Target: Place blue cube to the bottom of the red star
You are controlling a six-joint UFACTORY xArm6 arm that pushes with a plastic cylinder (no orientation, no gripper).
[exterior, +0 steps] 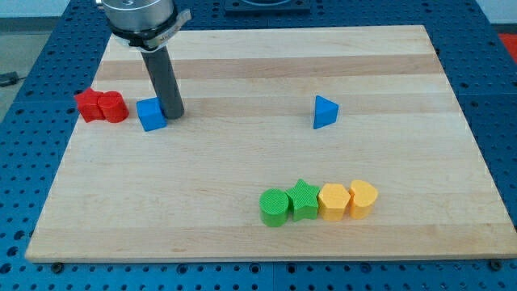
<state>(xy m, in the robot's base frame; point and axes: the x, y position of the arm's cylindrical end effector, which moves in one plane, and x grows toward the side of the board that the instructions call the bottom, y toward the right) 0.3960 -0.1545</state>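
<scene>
Currently my tip [174,115] is down on the board [242,73] at the view's upper left, touching the blue cube [150,114] from its 3 o'clock side. No pincer on this arm, just the plain dark rod, so nothing to report as apart or together. Blue cube sits just beside two red blocks [101,106], which lie at its 9 o'clock, a narrow gap between them; the red pair touch each other, shapes hard to make out, and I cannot tell which is the star. Blue triangle [325,112] stands alone, well apart at 3 o'clock from my tip. Toward 5 o'clock, near the board's bottom edge, a tight row runs left to right: green cylinder [274,208], green star [303,200], yellow hexagon [333,202], yellow block [363,199], each touching its neighbour.
</scene>
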